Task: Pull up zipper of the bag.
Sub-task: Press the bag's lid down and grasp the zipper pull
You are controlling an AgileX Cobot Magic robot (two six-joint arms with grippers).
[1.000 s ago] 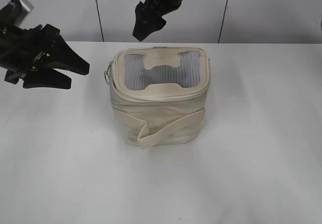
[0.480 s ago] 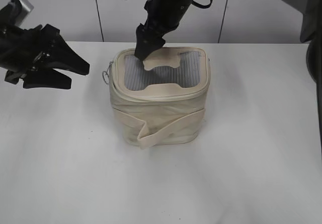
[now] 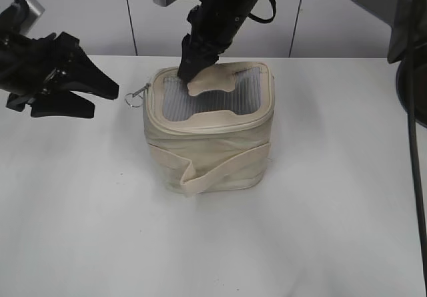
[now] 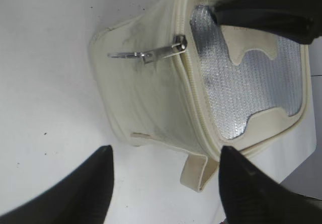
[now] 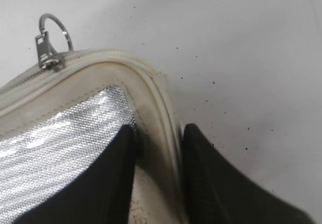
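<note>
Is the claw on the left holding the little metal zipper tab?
No, the left claw hangs open beside the bag, apart from the zipper tab.

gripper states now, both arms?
Left gripper: open, empty, off the bag.
Right gripper: on the bag's lid rim; whether clamped, cannot tell.
</note>
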